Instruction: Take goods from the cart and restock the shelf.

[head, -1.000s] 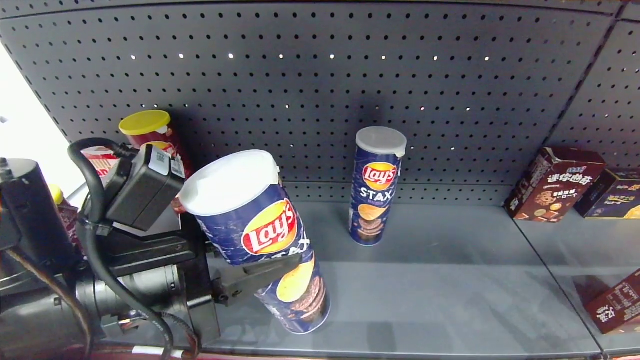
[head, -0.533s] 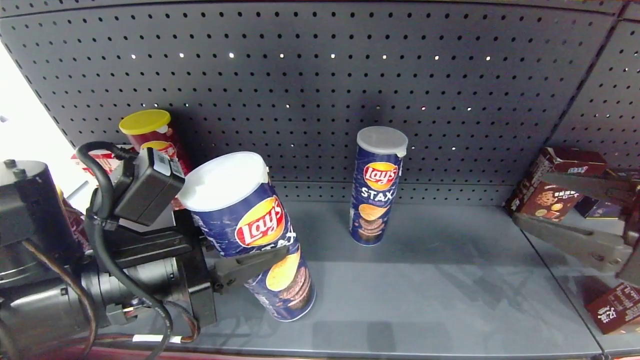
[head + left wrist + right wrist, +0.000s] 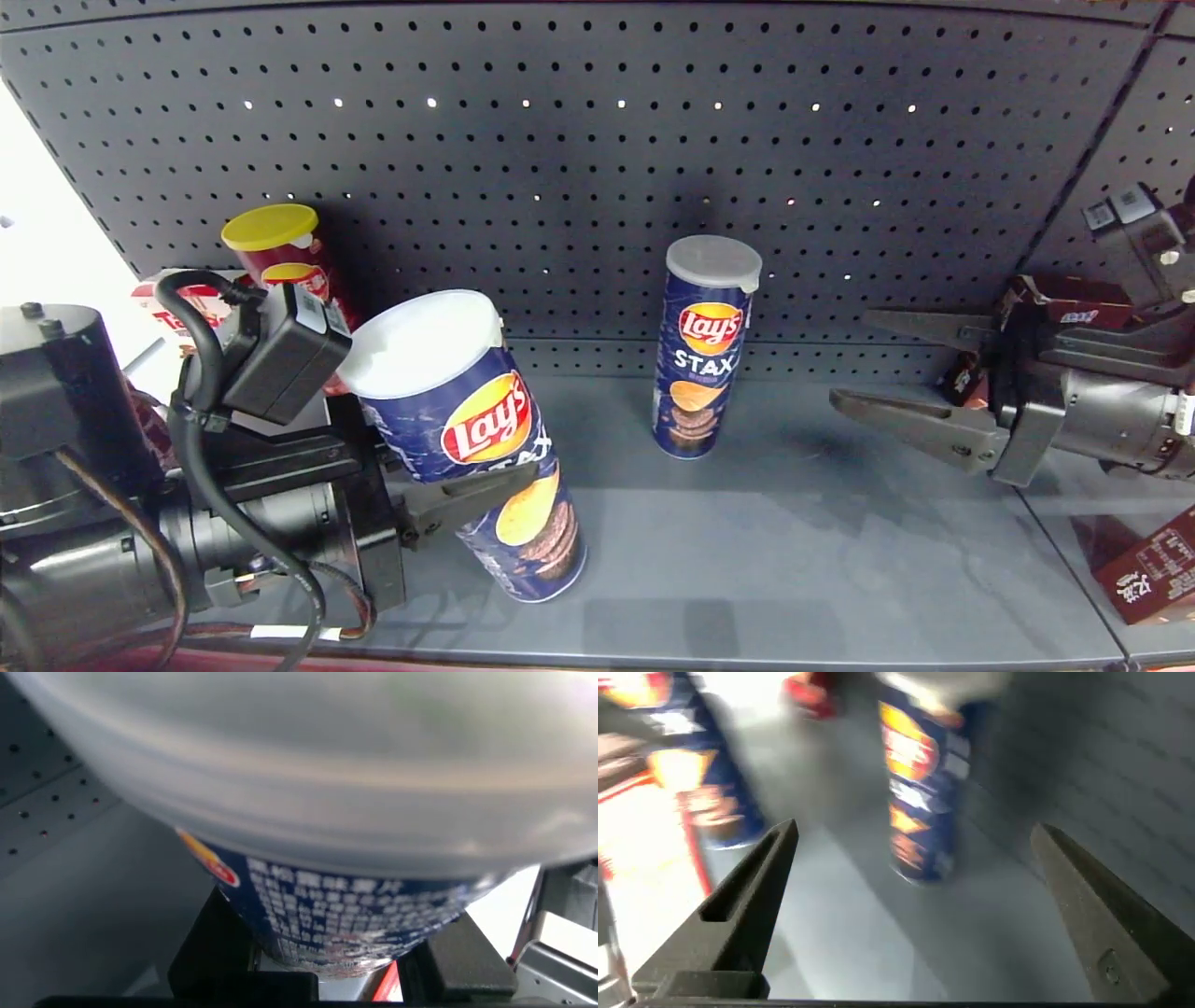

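That held chips can (image 3: 476, 448) is tilted, its base at or just above the shelf (image 3: 794, 560) near the front edge at the left, so if the left gripper (image 3: 464, 476) lets go like this I'd expect it to topple and maybe roll off the front. It sits clamped at mid-body between that gripper's fingers, while the right gripper (image 3: 854, 359), jaws wide apart, hangs over the shelf's right side, aimed at the standing can (image 3: 707, 350) by the back wall
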Tool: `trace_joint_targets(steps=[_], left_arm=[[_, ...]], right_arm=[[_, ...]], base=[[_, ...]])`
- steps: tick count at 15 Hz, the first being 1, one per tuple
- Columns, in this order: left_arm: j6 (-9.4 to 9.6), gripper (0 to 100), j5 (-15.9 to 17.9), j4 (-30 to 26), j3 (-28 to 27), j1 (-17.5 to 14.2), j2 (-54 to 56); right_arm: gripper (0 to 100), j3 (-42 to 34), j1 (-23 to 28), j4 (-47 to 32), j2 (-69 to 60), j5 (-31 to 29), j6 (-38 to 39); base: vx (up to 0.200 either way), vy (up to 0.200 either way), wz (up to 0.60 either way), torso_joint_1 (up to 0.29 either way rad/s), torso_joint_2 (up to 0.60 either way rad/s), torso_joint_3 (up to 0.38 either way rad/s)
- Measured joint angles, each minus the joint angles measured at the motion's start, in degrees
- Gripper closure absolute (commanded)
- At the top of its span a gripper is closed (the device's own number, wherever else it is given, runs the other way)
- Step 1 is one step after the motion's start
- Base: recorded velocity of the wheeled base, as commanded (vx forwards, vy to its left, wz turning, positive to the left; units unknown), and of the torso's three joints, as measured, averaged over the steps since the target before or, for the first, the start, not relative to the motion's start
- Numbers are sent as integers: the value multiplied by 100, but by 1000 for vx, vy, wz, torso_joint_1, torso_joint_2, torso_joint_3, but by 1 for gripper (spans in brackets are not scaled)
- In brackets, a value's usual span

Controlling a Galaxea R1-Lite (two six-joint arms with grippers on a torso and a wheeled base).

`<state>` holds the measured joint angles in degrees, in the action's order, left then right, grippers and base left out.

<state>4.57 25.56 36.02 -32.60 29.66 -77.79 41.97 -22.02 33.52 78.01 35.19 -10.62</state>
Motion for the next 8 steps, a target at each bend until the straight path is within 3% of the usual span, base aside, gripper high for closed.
trace_joint_targets(steps=[2, 8], left_arm=[[0, 100, 7, 13, -45, -1, -24], [0, 100, 2, 11, -157, -6, -60]], right_arm=[[0, -2, 49, 307, 200, 712, -108], [0, 450, 146, 521, 939, 936, -366]], base=[[0, 0, 0, 0, 0, 0], [0, 0, 0, 0, 0, 0]])
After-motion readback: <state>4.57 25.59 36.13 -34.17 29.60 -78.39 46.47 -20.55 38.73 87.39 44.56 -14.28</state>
